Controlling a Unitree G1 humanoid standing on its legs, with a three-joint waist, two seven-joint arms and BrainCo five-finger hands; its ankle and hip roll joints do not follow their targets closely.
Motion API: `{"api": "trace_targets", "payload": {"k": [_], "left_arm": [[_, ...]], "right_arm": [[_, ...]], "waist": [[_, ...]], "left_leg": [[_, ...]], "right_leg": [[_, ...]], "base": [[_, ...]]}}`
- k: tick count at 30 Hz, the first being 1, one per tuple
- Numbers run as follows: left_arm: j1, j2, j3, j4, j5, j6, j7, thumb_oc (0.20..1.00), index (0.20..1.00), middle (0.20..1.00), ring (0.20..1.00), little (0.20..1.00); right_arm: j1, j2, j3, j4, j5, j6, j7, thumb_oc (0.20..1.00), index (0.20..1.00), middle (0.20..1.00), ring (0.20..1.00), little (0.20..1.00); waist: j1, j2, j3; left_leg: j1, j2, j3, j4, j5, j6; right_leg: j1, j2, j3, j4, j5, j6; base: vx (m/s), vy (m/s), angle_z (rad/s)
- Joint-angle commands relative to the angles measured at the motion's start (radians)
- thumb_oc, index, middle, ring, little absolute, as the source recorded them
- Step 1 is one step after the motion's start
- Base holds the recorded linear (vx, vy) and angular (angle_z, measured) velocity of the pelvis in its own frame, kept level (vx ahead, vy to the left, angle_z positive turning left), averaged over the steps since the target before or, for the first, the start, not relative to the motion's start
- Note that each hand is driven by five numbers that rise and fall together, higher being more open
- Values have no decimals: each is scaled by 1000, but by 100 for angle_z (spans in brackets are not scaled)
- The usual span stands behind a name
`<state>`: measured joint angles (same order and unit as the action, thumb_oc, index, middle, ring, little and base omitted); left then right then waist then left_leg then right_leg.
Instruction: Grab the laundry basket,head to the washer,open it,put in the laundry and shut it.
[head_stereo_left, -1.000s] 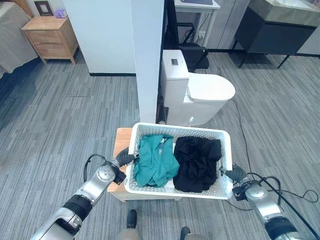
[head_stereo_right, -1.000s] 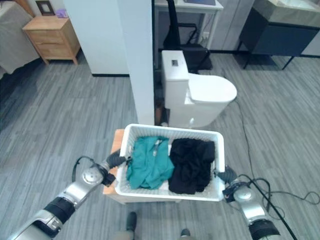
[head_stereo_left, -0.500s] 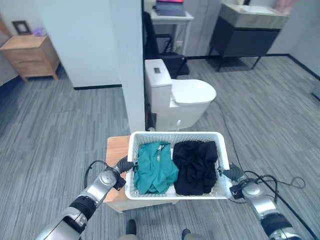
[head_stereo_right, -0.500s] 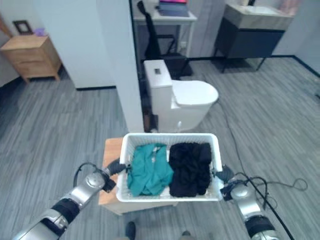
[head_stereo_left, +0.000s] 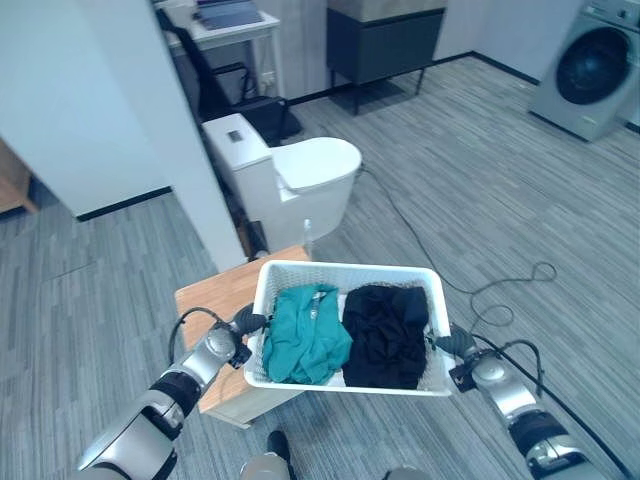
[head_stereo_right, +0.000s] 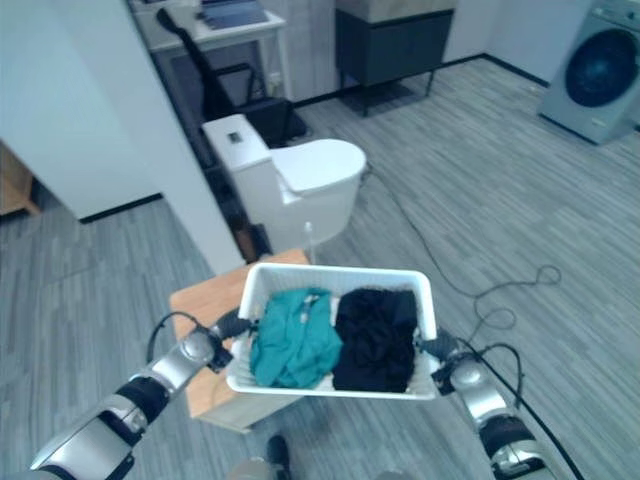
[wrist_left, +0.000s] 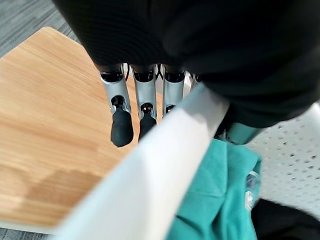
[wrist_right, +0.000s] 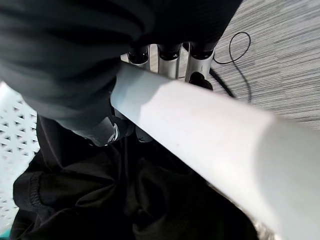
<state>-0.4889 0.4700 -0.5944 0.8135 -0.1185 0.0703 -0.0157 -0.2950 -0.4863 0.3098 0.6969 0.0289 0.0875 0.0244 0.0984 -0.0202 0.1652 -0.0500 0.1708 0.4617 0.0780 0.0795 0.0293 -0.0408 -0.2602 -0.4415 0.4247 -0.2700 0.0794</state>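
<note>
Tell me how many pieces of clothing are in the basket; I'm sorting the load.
2: a teal garment in the basket's left half and a black garment in its right half, side by side. More may lie hidden underneath.

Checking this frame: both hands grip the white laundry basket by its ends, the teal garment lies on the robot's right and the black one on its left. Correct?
One thing is off: the clothes are swapped. In the left eye view the teal garment lies on the robot's left side of the laundry basket and the black garment on its right. The rest holds: the left hand and right hand grip the basket's ends.
</note>
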Motion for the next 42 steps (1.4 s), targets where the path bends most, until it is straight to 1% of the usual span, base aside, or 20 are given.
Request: {"api": "trace_targets", "payload": {"k": [1, 2, 3, 4, 7, 8, 9, 10, 11, 12, 13, 14, 16, 18, 19, 22, 25, 26, 30, 42], "left_arm": [[-83, 16, 77, 9, -16, -60, 29, 200, 200, 200, 200, 200], [-81, 18, 86, 16, -18, -61, 33, 200, 200, 200, 200, 200], [-71, 23, 104, 11, -25, -63, 34, 200, 200, 200, 200, 200], [-70, 23, 105, 10, -25, -63, 34, 200, 200, 200, 200, 200], [-58, 12, 122, 22, -39, -67, 34, 200, 200, 200, 200, 200], [-52, 11, 129, 25, -51, -76, 37, 200, 200, 200, 200, 200], [-53, 10, 129, 25, -52, -76, 37, 200, 200, 200, 200, 200], [-56, 8, 124, 30, -52, -78, 36, 200, 200, 200, 200, 200], [-69, -2, 112, 43, -62, -81, 37, 200, 200, 200, 200, 200], [-77, -4, 108, 47, -69, -84, 42, 200, 200, 200, 200, 200], [-78, -6, 109, 36, -84, -85, 42, 200, 200, 200, 200, 200], [-79, -6, 110, 36, -84, -85, 42, 200, 200, 200, 200, 200], [-72, -7, 112, 18, -84, -86, 44, 200, 200, 200, 200, 200], [-63, -18, 108, 15, -87, -84, 39, 200, 200, 200, 200, 200], [-55, -27, 108, 21, -82, -83, 36, 200, 200, 200, 200, 200], [-48, -31, 104, 25, -74, -83, 31, 200, 200, 200, 200, 200], [-43, -28, 107, 24, -72, -84, 30, 200, 200, 200, 200, 200], [-35, -20, 114, 27, -61, -86, 31, 200, 200, 200, 200, 200], [-25, -10, 119, 23, -44, -88, 26, 200, 200, 200, 200, 200], [-7, -13, 119, 12, -36, -84, 18, 200, 200, 200, 200, 200]], "right_arm": [[-58, -97, -49, 26, 22, -29, -36, 200, 200, 200, 200, 200], [-66, -97, -38, 26, 23, -30, -35, 200, 200, 200, 200, 200], [-63, -105, -31, 11, 27, -32, -32, 200, 200, 200, 200, 200], [-63, -105, -30, 10, 28, -31, -32, 200, 200, 200, 200, 200], [-48, -129, -30, -3, 31, -39, -32, 200, 200, 200, 200, 200], [-53, -146, -23, -9, 40, -49, -34, 200, 200, 200, 200, 200], [-54, -147, -22, -8, 40, -50, -34, 200, 200, 200, 200, 200], [-55, -154, -25, -6, 46, -52, -33, 200, 200, 200, 200, 200], [-75, -162, -15, 12, 50, -56, -37, 200, 200, 200, 200, 200], [-91, -164, -9, 24, 55, -58, -41, 200, 200, 200, 200, 200], [-115, -161, 10, 34, 59, -56, -32, 200, 200, 200, 200, 200], [-115, -161, 10, 34, 59, -56, -32, 200, 200, 200, 200, 200], [-131, -159, 21, 45, 65, -57, -28, 200, 200, 200, 200, 200], [-126, -164, 12, 61, 74, -55, -24, 200, 200, 200, 200, 200], [-123, -163, 7, 74, 77, -52, -17, 200, 200, 200, 200, 200], [-108, -159, -6, 76, 80, -51, -11, 200, 200, 200, 200, 200], [-95, -152, -14, 72, 84, -50, -9, 200, 200, 200, 200, 200], [-76, -138, -23, 67, 83, -53, -6, 200, 200, 200, 200, 200], [-41, -132, -44, 61, 75, -59, -3, 200, 200, 200, 200, 200], [-21, -128, -59, 43, 72, -62, -4, 200, 200, 200, 200, 200]], "waist": [[11, -32, -83], [20, -33, -82], [21, -35, -80], [22, -32, -80], [1, -24, -66], [-3, -14, -47], [-3, -12, -47], [-1, -9, -38], [9, -10, -22], [25, -9, -2], [49, -18, 22], [48, -17, 21], [59, -25, 24], [53, -28, 17], [46, -15, 1], [32, -16, -26], [26, -18, -37], [20, -19, -51], [9, -17, -67], [10, -9, -64]], "left_leg": [[-77, -82, -30, 23, -100, 20], [-92, -44, -3, 27, -71, -4], [-112, 17, 9, 24, -16, -42], [-112, 23, 9, 25, -12, -47], [-111, 96, -5, -15, 66, -97], [-118, 130, -60, -52, 122, -128], [-118, 134, -61, -54, 126, -131], [-129, 132, -107, -61, 128, -136], [-144, 122, -178, -57, 122, -139], [-171, 100, -272, -28, 119, -123], [-174, 12, -441, 28, 47, -106], [-177, 12, -442, 29, 47, -106], [-156, -82, -514, 94, -31, -90], [-157, -151, -518, 138, -64, -72], [-124, -170, -515, 102, -82, -52], [-94, -185, -525, 72, -82, -49], [-81, -183, -517, 56, -78, -47], [-49, -185, -518, 15, -72, -40], [-17, -182, -507, -40, -54, -33], [-7, -167, -510, -57, -37, -36]], "right_leg": [[158, -70, 33, -153, 215, 106], [169, -50, 20, -201, 180, 92], [186, 11, 27, -289, 136, 79], [188, 18, 27, -294, 137, 74], [184, 96, 46, -343, 112, 49], [173, 149, 80, -368, 105, 30], [173, 153, 80, -369, 105, 28], [167, 161, 83, -376, 107, 23], [164, 167, 86, -382, 112, 17], [149, 173, 87, -384, 131, 6], [136, 177, 128, -387, 153, -6], [135, 177, 126, -388, 155, -6], [129, 176, 160, -395, 172, -8], [129, 184, 176, -396, 177, -12], [128, 200, 191, -391, 173, -11], [137, 197, 198, -407, 181, -7], [141, 195, 198, -410, 180, -6], [147, 193, 202, -409, 180, -3], [155, 191, 209, -416, 180, 1], [161, 202, 213, -425, 176, -3]], "base": [[-152, -245, -88], [-273, -559, -81], [-207, -489, -101], [-151, -448, -110], [-153, -388, -72], [-209, -402, -45], [-194, -304, -45], [-107, -120, -38], [-209, -182, -34], [-219, -249, -21], [-170, -178, -31], [-86, -142, -50], [-27, -61, -85], [25, -14, -50], [47, 18, -12], [61, 57, -16], [71, 55, -15], [66, 47, -13], [61, 37, -7], [19, -37, 2]]}}
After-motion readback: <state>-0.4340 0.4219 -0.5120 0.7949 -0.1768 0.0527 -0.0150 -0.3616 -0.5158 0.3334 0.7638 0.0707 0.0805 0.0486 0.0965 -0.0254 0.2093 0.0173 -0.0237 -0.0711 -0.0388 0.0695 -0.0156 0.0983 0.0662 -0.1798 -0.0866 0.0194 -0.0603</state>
